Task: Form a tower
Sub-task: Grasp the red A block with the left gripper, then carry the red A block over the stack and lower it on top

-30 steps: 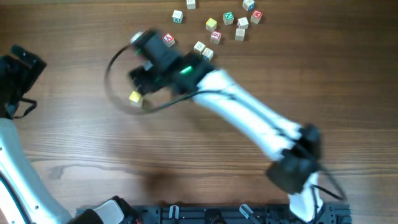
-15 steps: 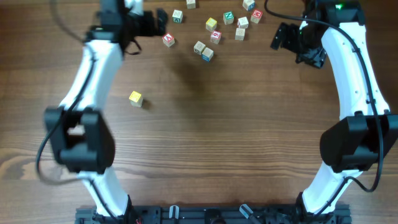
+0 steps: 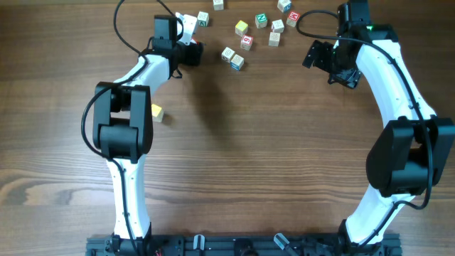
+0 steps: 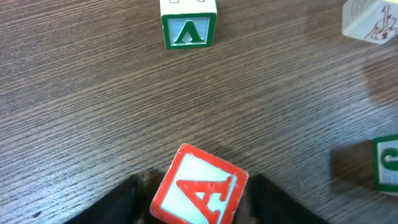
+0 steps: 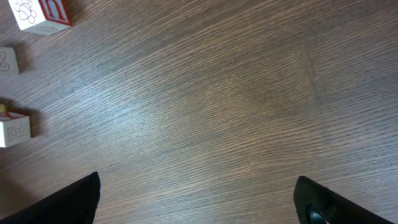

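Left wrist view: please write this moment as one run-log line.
left fingers: either side of red A cube, grip unclear | right fingers: open, empty | green A cube: loose beyond it

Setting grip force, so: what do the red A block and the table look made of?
The red A block looks like pale wood, matte, its red border and letter printed or painted on a white face. The table shows brown wood grain with a slight sheen; solid wood or laminate, I cannot tell.
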You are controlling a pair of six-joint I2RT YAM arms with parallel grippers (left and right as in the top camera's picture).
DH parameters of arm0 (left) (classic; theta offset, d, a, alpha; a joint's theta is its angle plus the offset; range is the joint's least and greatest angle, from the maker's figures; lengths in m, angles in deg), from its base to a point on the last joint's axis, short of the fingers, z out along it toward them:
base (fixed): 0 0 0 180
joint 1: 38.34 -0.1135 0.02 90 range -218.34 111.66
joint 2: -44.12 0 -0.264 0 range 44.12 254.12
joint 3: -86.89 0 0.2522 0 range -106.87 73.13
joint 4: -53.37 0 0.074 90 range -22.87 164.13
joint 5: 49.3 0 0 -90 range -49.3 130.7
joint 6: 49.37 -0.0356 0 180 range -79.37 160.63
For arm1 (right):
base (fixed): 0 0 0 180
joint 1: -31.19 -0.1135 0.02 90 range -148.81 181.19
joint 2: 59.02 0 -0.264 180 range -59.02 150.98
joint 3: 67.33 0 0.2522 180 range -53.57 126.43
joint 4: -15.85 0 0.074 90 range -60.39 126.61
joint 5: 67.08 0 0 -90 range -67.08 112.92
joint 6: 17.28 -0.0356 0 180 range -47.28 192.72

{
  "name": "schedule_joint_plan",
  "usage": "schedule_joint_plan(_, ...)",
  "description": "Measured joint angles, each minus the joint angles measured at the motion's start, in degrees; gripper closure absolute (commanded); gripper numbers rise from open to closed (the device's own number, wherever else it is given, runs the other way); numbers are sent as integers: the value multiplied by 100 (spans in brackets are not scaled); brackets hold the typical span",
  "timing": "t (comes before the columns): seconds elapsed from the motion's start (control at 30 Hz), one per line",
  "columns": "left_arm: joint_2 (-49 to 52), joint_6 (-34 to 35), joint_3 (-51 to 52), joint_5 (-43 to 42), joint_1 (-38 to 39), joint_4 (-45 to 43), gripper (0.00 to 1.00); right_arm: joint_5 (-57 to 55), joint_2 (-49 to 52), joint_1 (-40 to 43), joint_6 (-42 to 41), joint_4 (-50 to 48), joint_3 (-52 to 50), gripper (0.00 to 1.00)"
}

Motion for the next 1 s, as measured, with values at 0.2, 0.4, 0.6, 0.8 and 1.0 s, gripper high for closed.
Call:
schedule_joint_plan(0.2,-225,-17,2,326,0,398,96,258,0,0,-61,52,0,0)
schedule_joint_plan(0.4,-3521,-17,33,1464,0,2050,95,726,2,0,-61,345,-4,0)
schedule_joint_plan(0.6,-6124,105,-243,1718,-17,5652,96,776,2,-138,-61,459,-4,0)
schedule_joint_plan(0.8,-5676,245,1062,1344,-39,6319,96,813,2,-256,-61,409,-9,0)
schedule_joint_plan(1.0,-5648,258,2809,1224,-50,4612,96,811,2,-256,-61,-343,-11,0)
